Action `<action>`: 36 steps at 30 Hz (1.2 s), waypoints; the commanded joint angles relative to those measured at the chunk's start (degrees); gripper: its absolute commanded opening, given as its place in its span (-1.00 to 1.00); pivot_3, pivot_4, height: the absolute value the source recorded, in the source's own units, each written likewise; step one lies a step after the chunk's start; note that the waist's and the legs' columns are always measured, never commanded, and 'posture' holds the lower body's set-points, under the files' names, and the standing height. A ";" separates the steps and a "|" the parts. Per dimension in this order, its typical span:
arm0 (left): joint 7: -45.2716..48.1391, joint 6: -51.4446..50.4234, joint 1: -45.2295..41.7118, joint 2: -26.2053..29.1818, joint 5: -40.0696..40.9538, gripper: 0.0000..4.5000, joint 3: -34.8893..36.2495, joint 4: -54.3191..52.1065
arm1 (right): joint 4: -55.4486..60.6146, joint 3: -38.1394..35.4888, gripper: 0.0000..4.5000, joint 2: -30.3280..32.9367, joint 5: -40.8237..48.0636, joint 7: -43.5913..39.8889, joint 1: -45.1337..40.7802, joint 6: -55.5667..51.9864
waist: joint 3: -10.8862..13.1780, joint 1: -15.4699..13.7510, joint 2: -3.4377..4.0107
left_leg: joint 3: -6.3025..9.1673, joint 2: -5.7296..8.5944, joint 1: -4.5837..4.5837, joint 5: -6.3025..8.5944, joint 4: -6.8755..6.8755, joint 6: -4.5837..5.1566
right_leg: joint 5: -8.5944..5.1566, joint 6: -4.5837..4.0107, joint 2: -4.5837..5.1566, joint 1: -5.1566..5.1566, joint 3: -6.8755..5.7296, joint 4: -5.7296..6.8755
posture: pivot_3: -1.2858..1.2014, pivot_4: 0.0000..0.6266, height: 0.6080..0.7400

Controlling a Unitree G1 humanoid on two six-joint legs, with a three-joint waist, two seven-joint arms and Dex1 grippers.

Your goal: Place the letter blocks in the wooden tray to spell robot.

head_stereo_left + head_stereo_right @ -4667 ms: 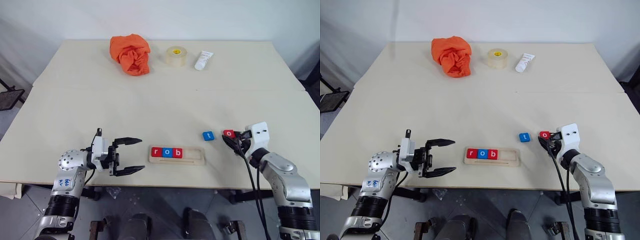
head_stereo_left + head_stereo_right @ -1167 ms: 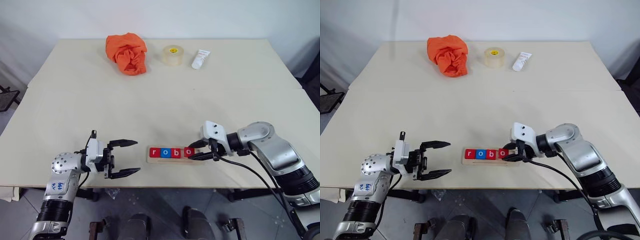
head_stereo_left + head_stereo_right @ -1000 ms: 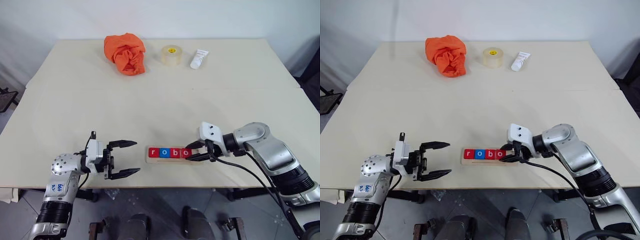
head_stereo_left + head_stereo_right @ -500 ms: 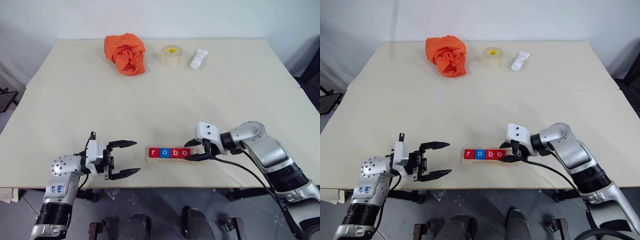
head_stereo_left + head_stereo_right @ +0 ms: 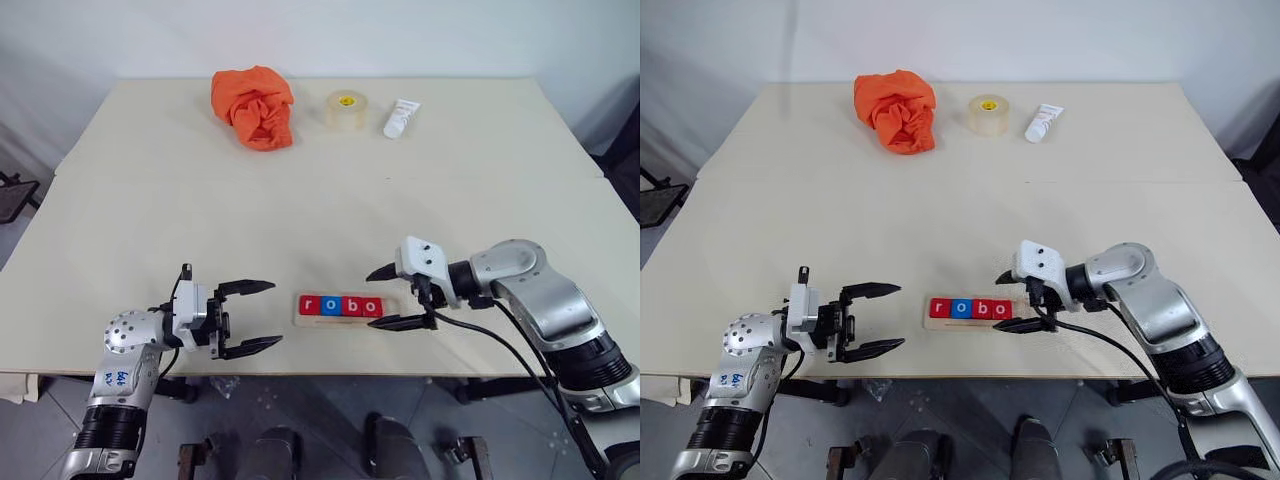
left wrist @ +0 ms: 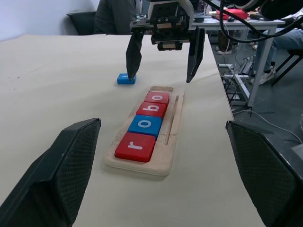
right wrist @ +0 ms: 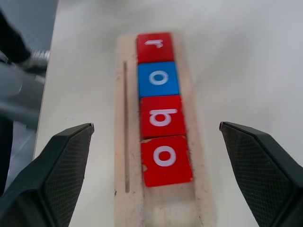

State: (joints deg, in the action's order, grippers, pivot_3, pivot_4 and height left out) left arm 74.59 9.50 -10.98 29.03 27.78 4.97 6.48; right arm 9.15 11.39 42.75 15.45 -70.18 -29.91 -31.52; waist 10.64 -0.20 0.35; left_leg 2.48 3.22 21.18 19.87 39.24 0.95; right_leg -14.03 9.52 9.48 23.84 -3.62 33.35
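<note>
Wooden tray [image 5: 392, 318] lies flat near the table's front edge. Four letter blocks sit in it: red r [image 5: 308, 305], blue o [image 5: 330, 306], red b [image 5: 351, 307], red o [image 5: 371, 307]. Blue block [image 6: 126, 79] lies apart on the table.

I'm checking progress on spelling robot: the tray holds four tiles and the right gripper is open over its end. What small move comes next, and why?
Probably shift the right gripper sideways over the blue t tile and lower around it. The tray holds r, o, b, o with its last place bare. The t lies on the table just off that end, and this open gripper is the nearer one.
</note>
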 commanded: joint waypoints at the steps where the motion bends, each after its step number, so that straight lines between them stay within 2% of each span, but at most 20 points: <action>1: 0.12 0.80 0.14 0.02 1.03 1.00 0.69 -0.63 | -1.33 -7.86 0.98 2.38 1.14 3.28 3.70 2.36 | 0.00 -0.19 0.00 | 0.00 0.01 0.01 0.00 0.00 0.00 | 0.00 0.00 0.00 0.00 0.00 -0.01 | 0.03 -0.52 1.00; 8: 0.44 0.63 -0.97 -0.24 0.83 1.00 0.29 0.42 | -7.46 -19.78 0.98 3.90 2.93 5.99 13.24 9.70 | 0.00 -0.55 0.00 | -0.10 0.00 -0.03 0.00 -0.01 0.01 | 0.00 0.00 -0.01 0.00 0.01 0.02 | 0.03 -0.52 1.00; 19: 1.97 0.07 -2.91 0.41 1.13 1.00 0.58 2.73 | -2.20 -37.33 0.98 6.58 8.69 4.23 35.07 11.69 | 0.00 -1.19 0.00 | -0.16 -0.02 -0.10 0.00 -0.01 0.02 | 0.00 0.00 -0.02 -0.06 0.04 0.03 | 0.03 -0.52 1.00; 24: 2.51 0.15 -3.83 0.27 0.99 1.00 0.23 3.66 | 1.30 -35.46 0.98 5.87 9.68 8.31 33.63 8.29 | 0.00 -0.66 -0.01 | -0.29 -0.06 -0.22 -0.02 0.00 0.04 | 0.03 0.05 -0.02 -0.13 0.13 0.00 | 0.03 -0.52 1.00; 29: 2.93 0.21 -4.49 0.32 0.93 1.00 0.33 4.14 | 4.10 -29.71 0.98 4.65 8.83 16.43 27.95 -0.42 | 0.00 -0.66 0.00 | -0.26 -0.17 -0.31 -0.09 0.00 -0.07 | 0.07 -0.07 -0.05 -0.14 0.10 0.10 | 0.03 -0.52 1.00; 31: 2.93 0.21 -4.43 0.46 0.98 1.00 0.49 3.98 | 5.46 -28.39 0.98 3.12 8.96 19.04 26.16 -1.10 | 0.00 -0.99 0.00 | -0.22 -0.16 -0.26 -0.09 0.00 -0.07 | 0.06 -0.08 -0.05 -0.12 0.08 0.10 | 0.03 -0.52 1.00; 36: 2.54 0.33 -3.11 0.86 1.14 1.00 1.02 2.88 | 8.32 -22.79 0.98 -4.76 6.55 32.82 19.09 -8.74 | 0.00 -1.04 0.00 | -0.15 -0.12 -0.16 -0.07 0.00 -0.05 | 0.08 -0.10 -0.03 -0.05 0.06 0.06 | 0.03 -0.52 1.00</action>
State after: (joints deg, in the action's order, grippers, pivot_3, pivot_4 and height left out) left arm 77.28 9.39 -14.74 29.41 27.79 4.91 11.16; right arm 15.15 -12.10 39.29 22.81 -42.00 -9.53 -38.39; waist 10.64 -1.23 0.35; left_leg 2.33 3.09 21.04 19.80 39.24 0.89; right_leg -13.95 9.41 9.44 23.80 -3.56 33.41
